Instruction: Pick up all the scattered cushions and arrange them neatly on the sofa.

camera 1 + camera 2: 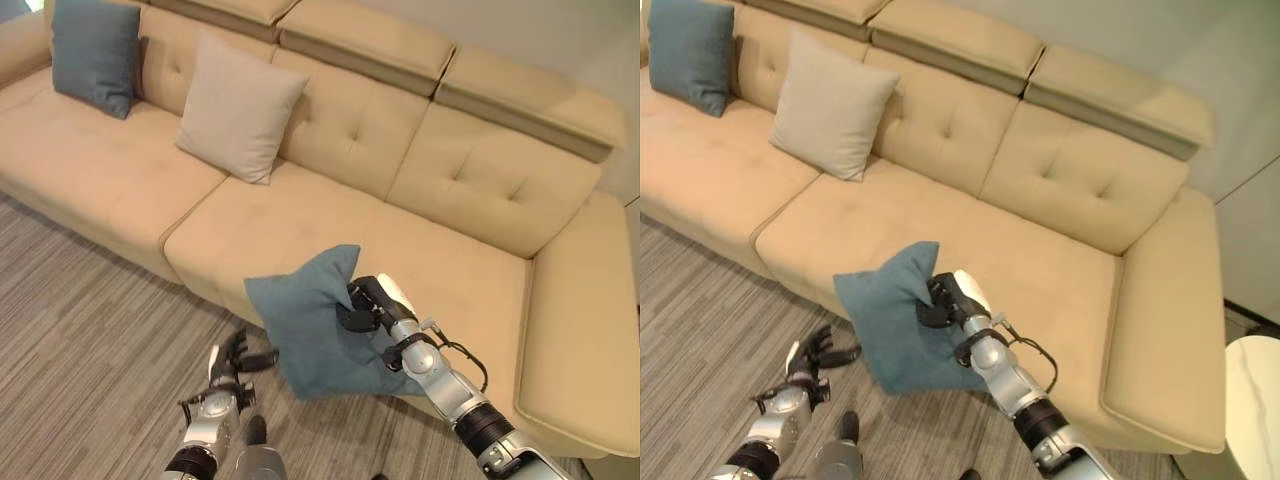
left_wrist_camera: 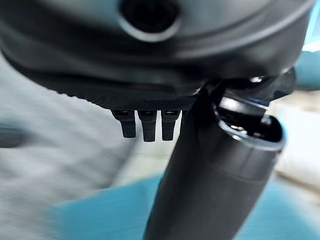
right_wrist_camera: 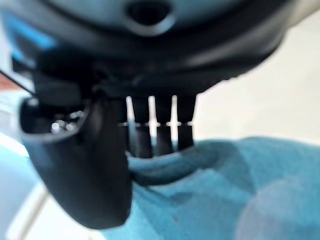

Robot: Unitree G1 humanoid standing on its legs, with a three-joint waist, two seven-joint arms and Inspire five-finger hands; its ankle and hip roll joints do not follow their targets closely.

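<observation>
I count two cushions already propped on the sofa (image 1: 330, 225): a teal cushion (image 1: 95, 50) and a beige cushion (image 1: 238, 108). My right hand (image 1: 365, 305) has its fingers pinching a soft, slumping blue cushion (image 1: 315, 330) above the seat's front edge; my left hand (image 1: 232, 362) hangs loosely open, holding nothing
</observation>
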